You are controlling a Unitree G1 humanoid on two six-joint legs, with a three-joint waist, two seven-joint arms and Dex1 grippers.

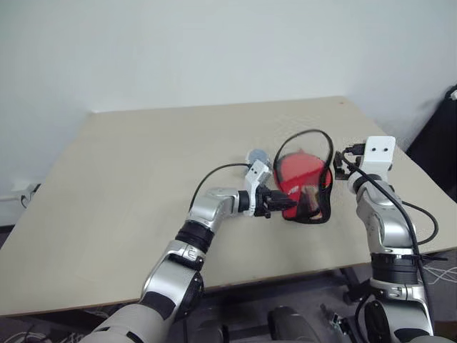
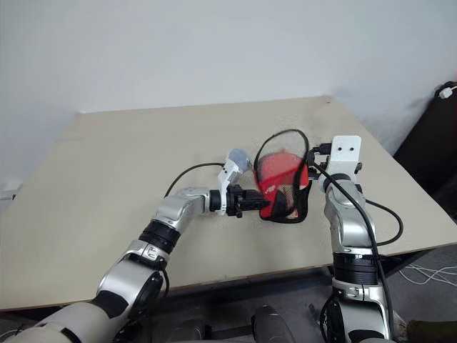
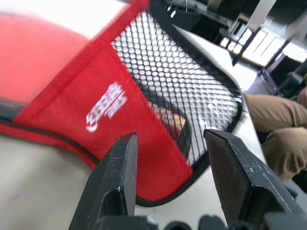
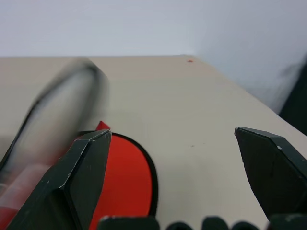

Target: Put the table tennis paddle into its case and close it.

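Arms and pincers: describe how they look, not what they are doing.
Both arms are silver metal with black joint bands. The left pincer and right pincer have black, wedge-shaped fingers. A white box with two dark dots sits on the right wrist. Black cables loop from both wrists.

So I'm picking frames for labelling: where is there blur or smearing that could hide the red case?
Left wrist view: the red fabric case with black mesh panel is smeared at its far red end, with the mesh and white logo readable. Right wrist view: a blurred grey streak crosses in front of the case. Head views: fairly sharp.
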